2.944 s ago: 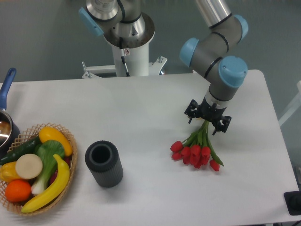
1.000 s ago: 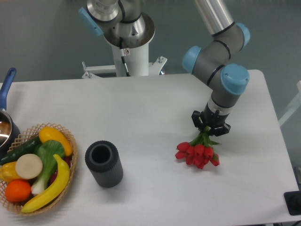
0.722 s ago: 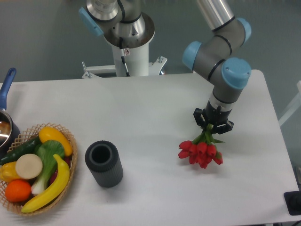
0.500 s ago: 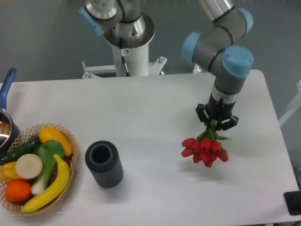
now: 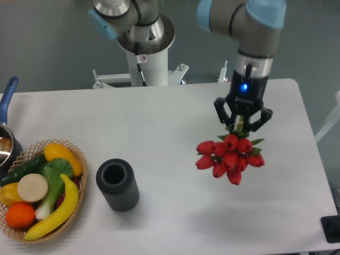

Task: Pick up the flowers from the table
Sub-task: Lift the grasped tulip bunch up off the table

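Gripper (image 5: 242, 125) clamped on stems of flowers (image 5: 230, 158), blooms held clear above table (image 5: 159, 122). Lift straight, slow; avoid swing, hold squeeze steady.

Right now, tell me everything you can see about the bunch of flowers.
The flowers are a tight bunch of red tulips with green leaves and stems. They stick out sideways, heads towards the camera, and the gripper is closed on their stems, which are mostly hidden. The blooms appear raised above the white table, with a faint shadow below them. Nothing but the gripper touches them.
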Robot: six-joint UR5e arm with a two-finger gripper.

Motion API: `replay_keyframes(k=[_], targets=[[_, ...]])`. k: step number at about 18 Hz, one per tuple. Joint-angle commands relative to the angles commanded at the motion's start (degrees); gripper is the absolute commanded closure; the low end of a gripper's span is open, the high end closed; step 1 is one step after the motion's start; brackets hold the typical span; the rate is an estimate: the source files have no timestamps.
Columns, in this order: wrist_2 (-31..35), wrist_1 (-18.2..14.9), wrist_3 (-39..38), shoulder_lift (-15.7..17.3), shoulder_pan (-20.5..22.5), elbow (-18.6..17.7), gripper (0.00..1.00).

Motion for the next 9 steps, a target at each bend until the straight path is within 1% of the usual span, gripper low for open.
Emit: replay_keyframes(k=[3,6,9], targets=[[-7.73,0.00,-0.09,-0.09,0.00,1.76,0.78],[-14.50,0.09,-0.09,-0.26,0.61,1.76,0.78],[-18.82,0.09,-0.09,-0.88,0.88,0.98,0.78]])
